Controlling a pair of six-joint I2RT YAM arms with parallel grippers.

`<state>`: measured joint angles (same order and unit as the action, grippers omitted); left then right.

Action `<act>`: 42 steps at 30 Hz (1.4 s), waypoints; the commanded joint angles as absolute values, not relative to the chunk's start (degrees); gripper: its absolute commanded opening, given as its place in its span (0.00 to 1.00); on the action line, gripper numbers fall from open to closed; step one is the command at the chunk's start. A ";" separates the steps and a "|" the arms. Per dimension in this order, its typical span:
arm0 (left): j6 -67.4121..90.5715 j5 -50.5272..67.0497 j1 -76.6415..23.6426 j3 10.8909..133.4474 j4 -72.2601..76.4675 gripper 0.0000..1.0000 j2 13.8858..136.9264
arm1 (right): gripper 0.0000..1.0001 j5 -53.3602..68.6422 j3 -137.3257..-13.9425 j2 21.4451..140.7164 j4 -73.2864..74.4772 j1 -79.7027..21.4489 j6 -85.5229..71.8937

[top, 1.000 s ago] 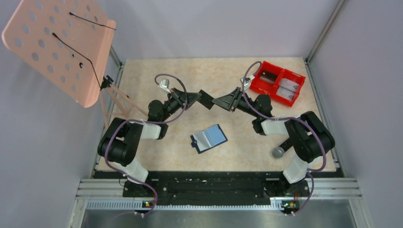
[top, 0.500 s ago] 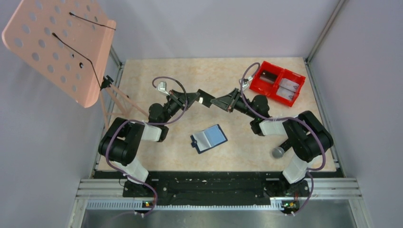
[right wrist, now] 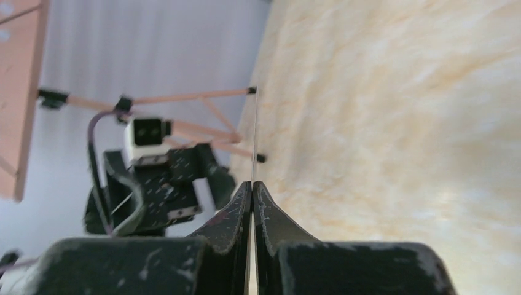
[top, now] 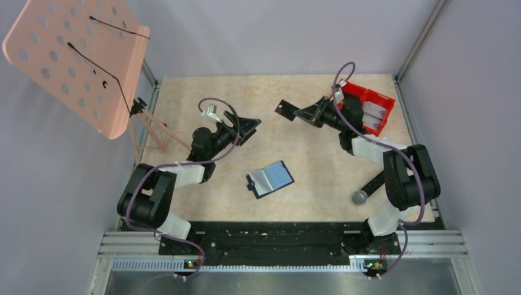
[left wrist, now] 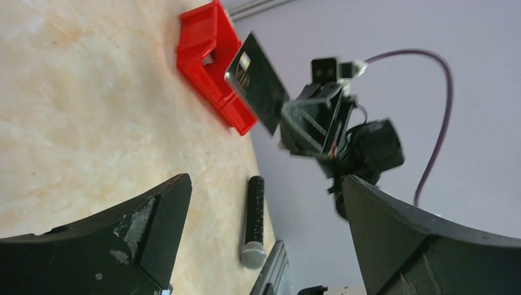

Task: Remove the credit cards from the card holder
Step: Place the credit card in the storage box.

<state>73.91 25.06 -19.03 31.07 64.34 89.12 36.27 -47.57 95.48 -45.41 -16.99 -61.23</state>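
- The right claw (right wrist: 252, 185) is clamped together on a dark credit card (left wrist: 258, 83). Its own wrist view shows that card only edge-on, as a thin line rising from between the pads.
- The left wrist view shows the card's flat face instead. It is tilted in the air in front of the red bin (top: 372, 110), with a pale mark near one corner.
- The left claw (top: 252, 125) stands wide apart and holds nothing. Its wrist view looks out between the two fingers at the right arm.
- Only the top view shows the card holder (top: 270, 179). It lies open on the worktop (top: 184, 92) between the two arms, pale inner faces up, well apart from both claws.
- A microphone (top: 360, 196) lies by the right arm. The top view shows its grey head and much of its black handle, the left wrist view both too.
- A pink perforated board (top: 74, 55) stands at the far left.
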 commanded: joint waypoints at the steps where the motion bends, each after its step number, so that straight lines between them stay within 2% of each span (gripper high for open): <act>1: 60.94 26.68 -19.30 38.03 37.79 0.99 80.90 | 0.00 36.28 -58.35 91.08 -16.30 -9.35 -46.18; 6: 39.39 18.60 -19.34 52.53 -1.59 0.99 75.34 | 0.00 38.63 -72.89 95.97 4.39 1.19 -35.62; 8: 34.52 14.86 -19.25 56.43 -10.44 0.99 73.83 | 0.00 38.48 -80.75 100.08 14.76 5.24 -31.70; 11: 30.59 11.42 -19.18 59.44 -18.63 0.99 71.58 | 0.00 40.91 -86.48 103.97 17.85 9.40 -31.91; 20: 22.97 7.78 -18.19 58.44 -26.36 0.99 68.05 | 0.00 39.30 -103.10 117.28 30.60 13.42 -27.28; 42: 22.06 4.50 -18.02 59.30 -25.14 0.98 68.74 | 0.00 34.10 -128.10 138.57 35.54 13.88 -31.30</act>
